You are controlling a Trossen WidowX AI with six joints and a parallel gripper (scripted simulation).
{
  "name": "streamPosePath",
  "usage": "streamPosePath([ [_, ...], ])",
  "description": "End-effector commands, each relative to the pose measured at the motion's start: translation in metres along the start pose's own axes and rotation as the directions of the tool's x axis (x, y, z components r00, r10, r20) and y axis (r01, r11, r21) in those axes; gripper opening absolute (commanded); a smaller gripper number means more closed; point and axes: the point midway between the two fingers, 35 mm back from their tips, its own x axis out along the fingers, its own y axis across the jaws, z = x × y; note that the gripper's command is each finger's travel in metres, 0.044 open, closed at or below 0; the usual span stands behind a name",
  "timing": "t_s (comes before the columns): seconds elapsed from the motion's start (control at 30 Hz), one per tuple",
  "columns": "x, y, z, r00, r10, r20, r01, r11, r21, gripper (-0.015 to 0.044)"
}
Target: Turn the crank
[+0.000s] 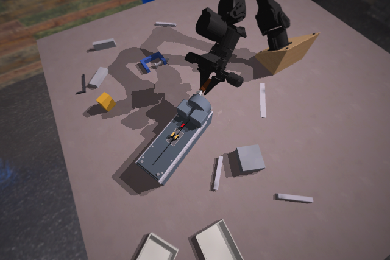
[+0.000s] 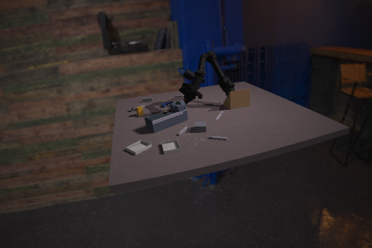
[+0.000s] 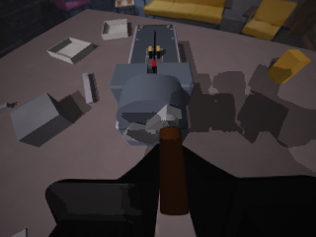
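Observation:
The machine, a long grey-blue box, has a rounded housing at its crank end. The red pointer sits in the slot between the housing and the brass zero marks, off their level on the housing side. The metal crank arm shows at the housing's end face. My gripper is shut on the brown crank handle, which points back toward the wrist. The fingers partly hide the handle in the top view.
A wooden wedge stands by the arm's base. A grey block and pale bars lie beside the machine. A yellow block and a blue clamp lie on its other side. Two shallow trays lie beyond its far end.

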Motion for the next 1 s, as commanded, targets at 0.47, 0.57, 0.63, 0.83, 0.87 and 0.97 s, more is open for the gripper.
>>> streamPosePath([
  [0.47, 0.0001, -0.0001, -0.0001, 1.0, 0.0, 0.0, 0.0, 1.0, 0.0, 0.0],
  [0.57, 0.0001, -0.0001, -0.0001, 1.0, 0.0, 0.0, 0.0, 1.0, 0.0, 0.0026],
  [0.63, 0.0001, -0.0001, -0.0001, 1.0, 0.0, 0.0, 0.0, 1.0, 0.0, 0.0079],
  [0.83, 0.0001, -0.0001, -0.0001, 1.0, 0.0, 0.0, 0.0, 1.0, 0.0, 0.0236],
  [0.87, 0.0001, -0.0001, -0.0001, 1.0, 0.0, 0.0, 0.0, 1.0, 0.0, 0.0263],
  [0.97, 0.0001, -0.0001, -0.0001, 1.0, 0.0, 0.0, 0.0, 1.0, 0.0, 0.0341],
])
